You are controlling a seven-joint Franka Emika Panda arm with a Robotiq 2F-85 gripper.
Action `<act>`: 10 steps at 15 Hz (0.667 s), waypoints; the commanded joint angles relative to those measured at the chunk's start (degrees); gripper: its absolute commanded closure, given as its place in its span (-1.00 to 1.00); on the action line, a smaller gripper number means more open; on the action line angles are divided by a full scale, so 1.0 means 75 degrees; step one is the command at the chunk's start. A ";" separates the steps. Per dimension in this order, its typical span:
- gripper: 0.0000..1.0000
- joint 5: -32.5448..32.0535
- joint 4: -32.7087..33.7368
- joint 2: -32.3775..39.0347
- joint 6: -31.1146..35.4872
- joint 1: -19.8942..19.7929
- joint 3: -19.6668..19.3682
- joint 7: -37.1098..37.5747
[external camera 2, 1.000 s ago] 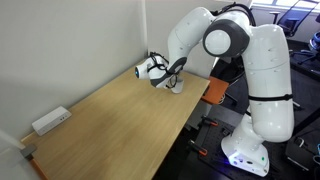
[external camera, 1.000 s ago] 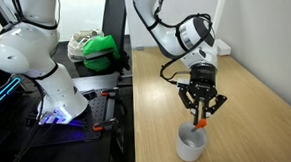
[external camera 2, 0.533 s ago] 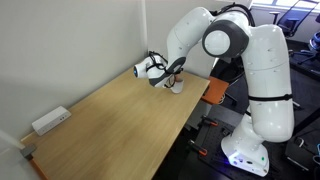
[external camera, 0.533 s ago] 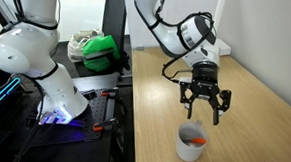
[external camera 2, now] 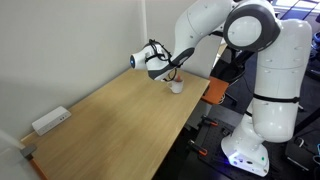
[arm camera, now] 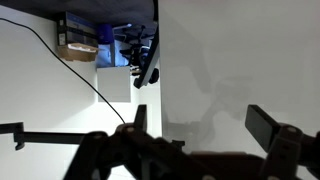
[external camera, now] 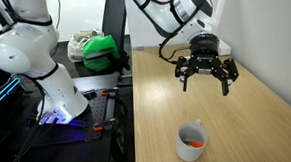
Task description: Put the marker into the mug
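Note:
The small white mug (external camera: 192,142) stands on the wooden table (external camera: 247,116) near its front edge, and it also shows as a small white shape (external camera 2: 175,86) below the arm. The orange-red marker (external camera: 196,141) lies inside the mug. My gripper (external camera: 207,83) hangs open and empty well above the mug, clear of it. It also shows raised over the table (external camera 2: 157,67). In the wrist view the gripper (arm camera: 200,125) has its dark fingers (arm camera: 265,125) spread wide against a pale wall, with nothing between them. Mug and marker are out of the wrist view.
A white flat box (external camera 2: 50,121) lies at the table's far corner near the wall. A green object (external camera: 102,49) and a white robot base (external camera: 40,66) sit beside the table's edge. A light wall (external camera: 274,44) borders the table.
The gripper opened and let go of the marker, which dropped into the mug. The gripper then rose well above the mug.

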 commanded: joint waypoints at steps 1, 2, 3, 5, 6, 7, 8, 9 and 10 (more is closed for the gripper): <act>-1.00 0.0056 -0.0520 -0.0748 0.0892 -0.0037 0.0219 -0.0347; -1.00 0.0045 -0.0605 -0.0864 0.1321 -0.0049 0.0280 -0.0475; -1.00 0.0074 -0.0648 -0.0932 0.1689 -0.0036 0.0327 -0.0589; -1.00 0.0041 -0.0757 -0.1029 0.2509 -0.0022 0.0381 -0.0788; -1.00 -0.0016 -0.0810 -0.1053 0.2946 -0.0022 0.0389 -0.0926; -1.00 -0.0063 -0.0860 -0.1081 0.3361 -0.0008 0.0405 -0.1033; -1.00 -0.0102 -0.0899 -0.1099 0.3786 -0.0013 0.0404 -0.1180; -1.00 -0.0134 -0.0942 -0.1117 0.4223 -0.0028 0.0394 -0.1347; -1.00 -0.0172 -0.0964 -0.1120 0.4652 -0.0039 0.0380 -0.1529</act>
